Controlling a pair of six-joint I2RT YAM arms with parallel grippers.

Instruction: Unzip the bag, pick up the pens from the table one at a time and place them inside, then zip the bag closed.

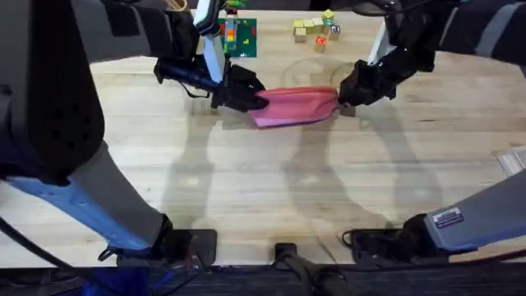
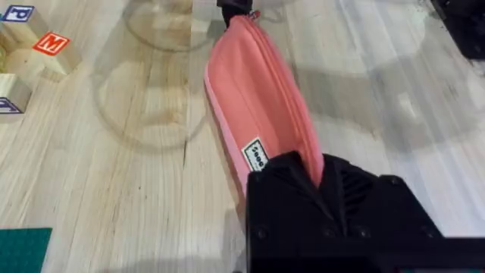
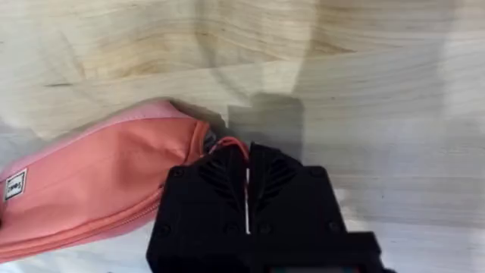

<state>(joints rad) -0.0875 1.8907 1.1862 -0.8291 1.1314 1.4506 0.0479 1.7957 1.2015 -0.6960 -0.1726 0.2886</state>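
Bag (image 1: 294,107) ends hidden under both grippers; zipper pull covered by right gripper (image 3: 248,199); blocks (image 2: 30,53) cut off.

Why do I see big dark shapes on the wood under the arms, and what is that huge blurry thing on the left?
Overhead view: soft shadows of both arms fall on the table toward the camera; the large blurred mass is the left arm close under the lens. Left wrist view: the pink bag looks sharp, with faint ring marks on the wood beside it.

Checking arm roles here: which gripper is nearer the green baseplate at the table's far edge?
Left. The left gripper clamps the bag's left end, just in front of the green baseplate; the right gripper pinches the bag's right end, farther away.
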